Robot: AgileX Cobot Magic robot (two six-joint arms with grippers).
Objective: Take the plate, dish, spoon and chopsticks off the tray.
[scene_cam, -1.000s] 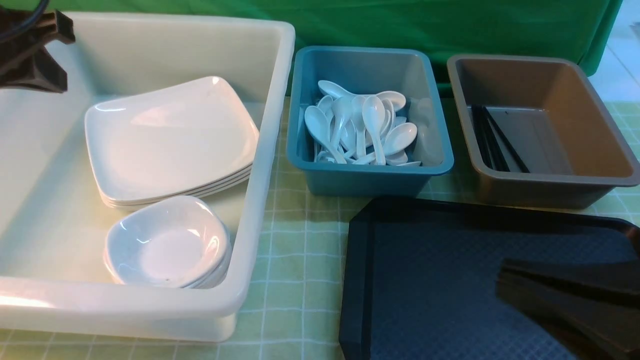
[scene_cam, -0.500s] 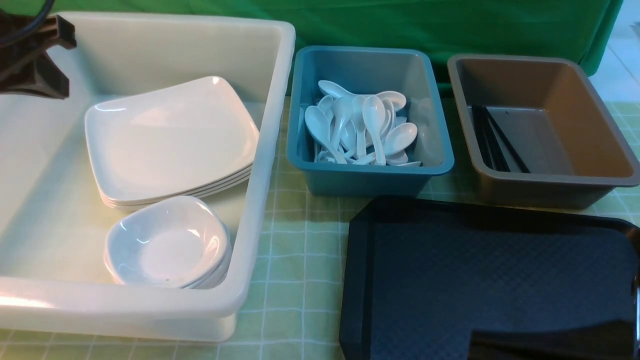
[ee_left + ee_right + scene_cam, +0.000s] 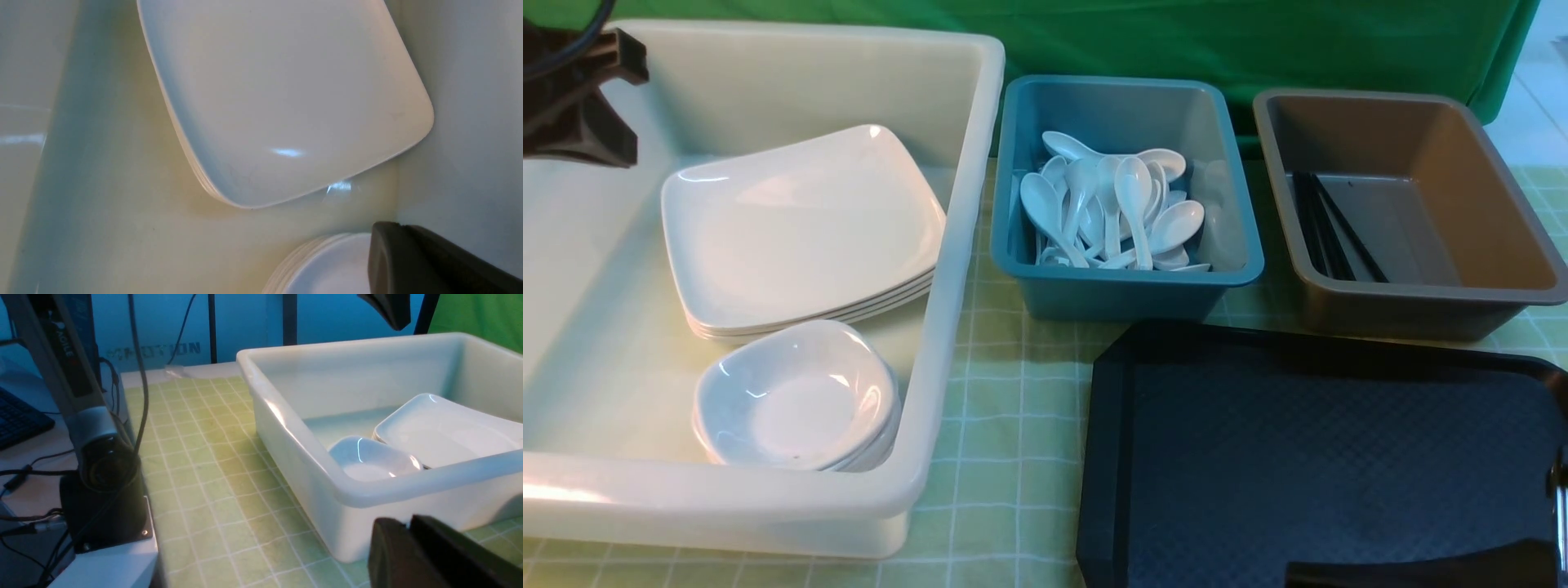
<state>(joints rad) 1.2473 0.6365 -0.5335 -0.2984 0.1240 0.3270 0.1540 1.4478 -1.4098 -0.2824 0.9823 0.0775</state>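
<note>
The left end effector (image 3: 580, 98), closed and empty, hangs over the far left corner of the white tub (image 3: 964, 245) holding the stacked plate (image 3: 800, 229) and dishes (image 3: 796, 396), while the right end effector (image 3: 433, 555), its gap unreadable, sits at the near edge of the bare tray (image 3: 1323, 457).

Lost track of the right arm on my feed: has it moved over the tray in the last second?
Yes. In the front view the right gripper has pulled back toward the robot, off the tray's textured middle; only a dark sliver shows at the tray's near edge.
</note>
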